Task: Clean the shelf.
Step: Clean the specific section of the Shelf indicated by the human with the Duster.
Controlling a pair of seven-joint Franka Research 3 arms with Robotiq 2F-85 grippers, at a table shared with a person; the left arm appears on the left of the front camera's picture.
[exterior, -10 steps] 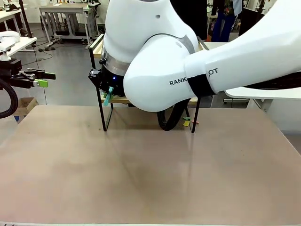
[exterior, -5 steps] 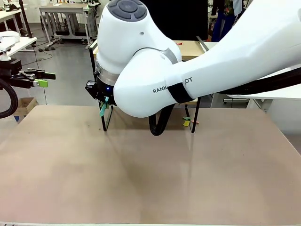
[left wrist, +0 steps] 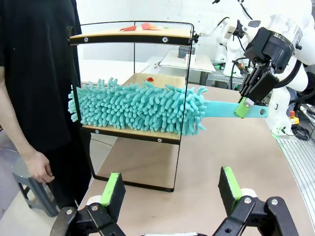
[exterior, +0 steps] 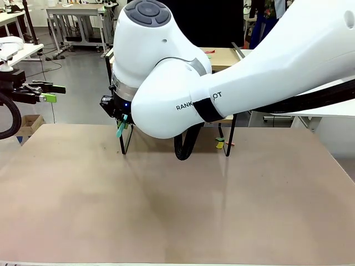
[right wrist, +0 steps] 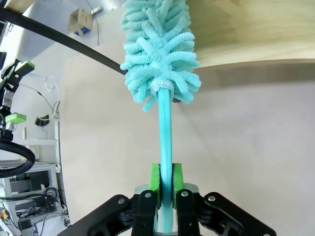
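**Teal duster sweeps the lower board**

Teal microfibre fronds of a duster [left wrist: 138,108] lie along the lower board of the shelf [left wrist: 129,133], which stands at the far side of the table [exterior: 166,210] with a person [left wrist: 29,73] close beside its far end. The right gripper [right wrist: 166,178] is clamped tight on the duster's flat handle [right wrist: 165,132], which passes out through the black end frame. The left gripper [left wrist: 171,188] hangs well off to the side above the table, fingers spread wide and holding nothing.

The step in hand looks like the wipe of the lower tier, with the head apparently resting on the wood. Small red scraps [left wrist: 140,26] sit on the upper board (and one more further back on the lower one), so the job seems only partly done.

The next move probably calls for a steady stroke along the board without snagging the frame. The head would then need lifting clear of the raised rail to reach the top tier.
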